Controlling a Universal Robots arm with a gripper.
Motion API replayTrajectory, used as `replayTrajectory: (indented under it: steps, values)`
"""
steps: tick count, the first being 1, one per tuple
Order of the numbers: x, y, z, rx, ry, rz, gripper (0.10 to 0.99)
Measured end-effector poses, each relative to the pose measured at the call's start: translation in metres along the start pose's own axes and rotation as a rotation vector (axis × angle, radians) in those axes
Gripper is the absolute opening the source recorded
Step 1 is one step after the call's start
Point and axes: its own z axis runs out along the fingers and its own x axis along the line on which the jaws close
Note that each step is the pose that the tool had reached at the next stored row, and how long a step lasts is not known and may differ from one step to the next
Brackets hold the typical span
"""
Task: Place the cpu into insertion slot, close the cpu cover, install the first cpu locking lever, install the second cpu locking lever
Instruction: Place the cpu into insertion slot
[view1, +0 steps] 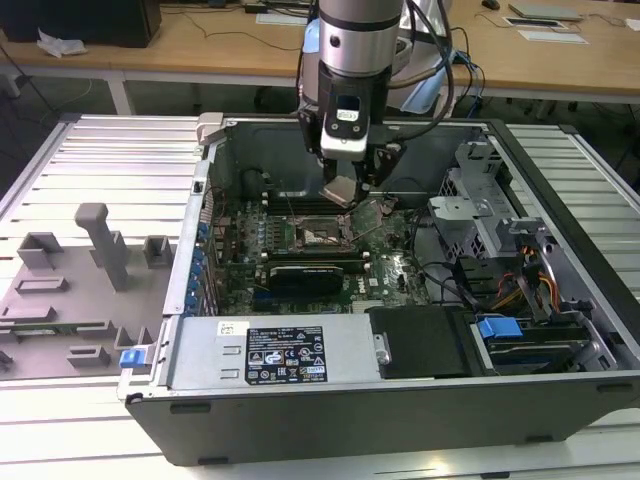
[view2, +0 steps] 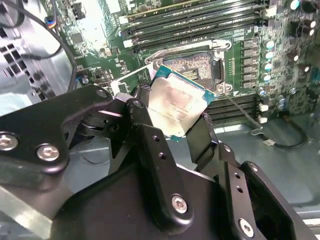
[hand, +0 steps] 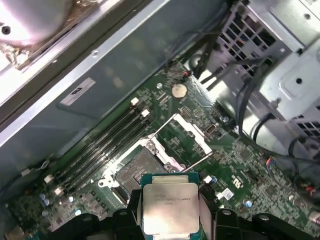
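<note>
Above the bare socket (hand: 137, 170), the gripper (hand: 170, 222) pinches the cpu (hand: 170, 207) by two edges, clear of the board (hand: 245, 167), with the cover (hand: 194, 132) swung open to admit it.

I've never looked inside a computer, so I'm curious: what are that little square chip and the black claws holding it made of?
The cpu: pale silver-grey metal top with a dull sheen, on a teal-green board edge, likely circuit laminate. The gripper fingers: matt black, screwed together; metal or hard plastic, the look leaves that open.
</note>
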Motion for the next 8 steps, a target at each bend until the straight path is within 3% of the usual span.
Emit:
replayTrajectory:
  steps: [8]
  values:
    - [0.0, -0.0001, 0.0013, 0.0, -0.012, 0.134, 0.541]
